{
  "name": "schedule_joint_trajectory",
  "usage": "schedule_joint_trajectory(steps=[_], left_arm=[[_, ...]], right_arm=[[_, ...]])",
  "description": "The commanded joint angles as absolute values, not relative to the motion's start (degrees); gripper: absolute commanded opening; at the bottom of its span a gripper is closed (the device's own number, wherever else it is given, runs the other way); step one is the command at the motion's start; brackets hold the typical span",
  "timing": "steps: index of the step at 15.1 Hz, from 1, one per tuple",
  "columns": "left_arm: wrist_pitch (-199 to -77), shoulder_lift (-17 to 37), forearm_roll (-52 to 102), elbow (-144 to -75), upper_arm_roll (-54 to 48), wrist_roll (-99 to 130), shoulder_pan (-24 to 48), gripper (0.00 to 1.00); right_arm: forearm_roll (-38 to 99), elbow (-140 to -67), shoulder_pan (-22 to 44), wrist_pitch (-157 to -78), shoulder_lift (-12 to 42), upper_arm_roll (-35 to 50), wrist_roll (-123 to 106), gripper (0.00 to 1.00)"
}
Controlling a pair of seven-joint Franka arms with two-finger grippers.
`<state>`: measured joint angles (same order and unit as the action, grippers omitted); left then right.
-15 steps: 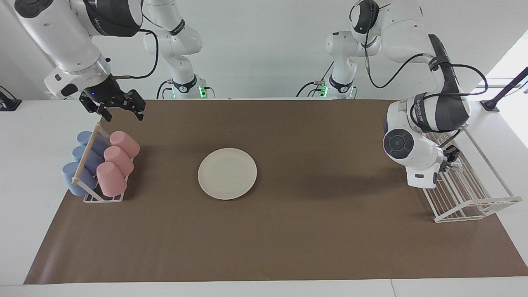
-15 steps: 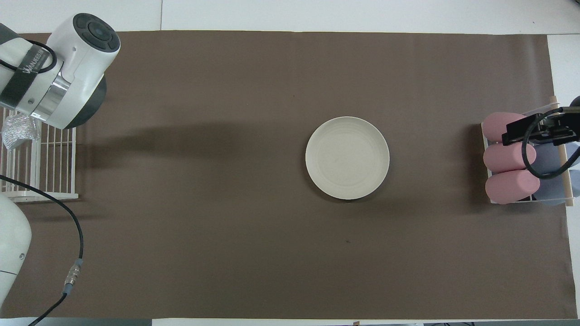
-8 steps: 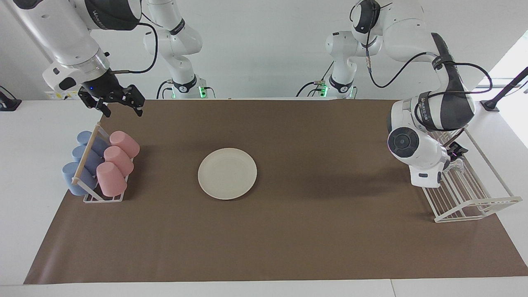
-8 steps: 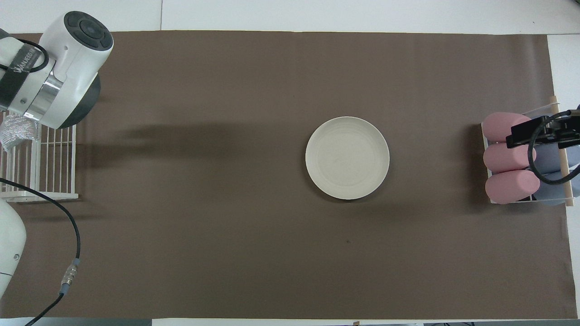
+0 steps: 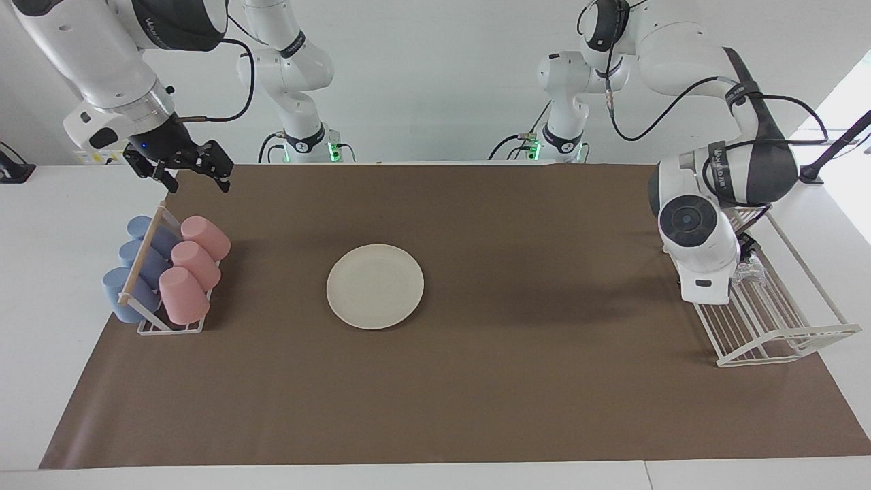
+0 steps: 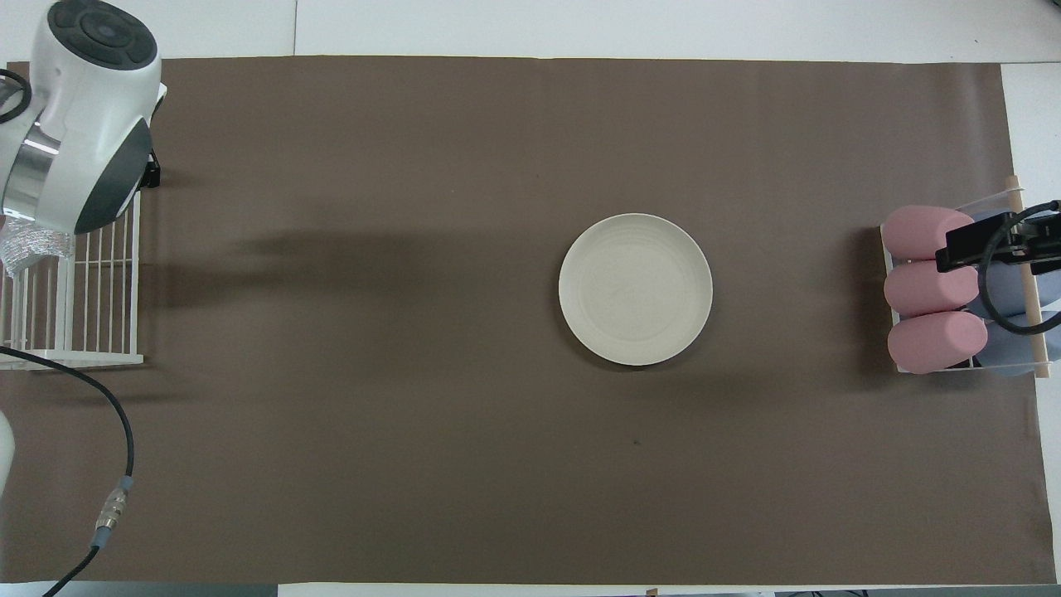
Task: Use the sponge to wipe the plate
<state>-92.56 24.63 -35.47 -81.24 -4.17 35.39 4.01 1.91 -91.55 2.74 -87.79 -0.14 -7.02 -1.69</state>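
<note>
The cream-white plate (image 5: 375, 286) (image 6: 635, 288) lies flat in the middle of the brown mat, with nothing on it. The silvery sponge (image 5: 749, 274) (image 6: 31, 250) lies in the white wire rack (image 5: 782, 335) (image 6: 83, 315) at the left arm's end of the table. My left gripper (image 5: 747, 248) hangs just above the sponge, almost wholly hidden by its own wrist. My right gripper (image 5: 197, 184) (image 6: 995, 245) is open and holds nothing; it is raised over the mat's edge beside the cup rack (image 5: 170, 327).
The cup rack at the right arm's end holds pink cups (image 5: 194, 263) (image 6: 928, 287) and blue cups (image 5: 139, 267) lying on their sides. A black cable (image 6: 124, 431) trails from the left arm over the mat's corner.
My left gripper has opened above the sponge, which stays in the wire rack. The right gripper has stayed almost still.
</note>
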Motion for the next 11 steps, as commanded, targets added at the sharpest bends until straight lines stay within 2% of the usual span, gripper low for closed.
schedule_joint_trajectory(steps=[1,5,11], left_arm=[[-93.7,19.2,-24.7,-82.2,-4.6,30.8,0.7,1.0],[-93.0,13.1,-8.9,-84.8,-4.4,25.4,-1.5,1.0],[-92.9,-5.0,-0.3,-102.9,-4.3,11.3,-2.4,1.0]], right_arm=[[1.9,-92.6,2.4,-87.4,-1.2,-6.8,-2.7,1.0],[2.0,-92.6,2.4,-87.4,-1.3,-6.7,-3.6,1.0],[2.0,-92.4,2.4,-87.4,-1.2,-6.6,-3.6,1.0]])
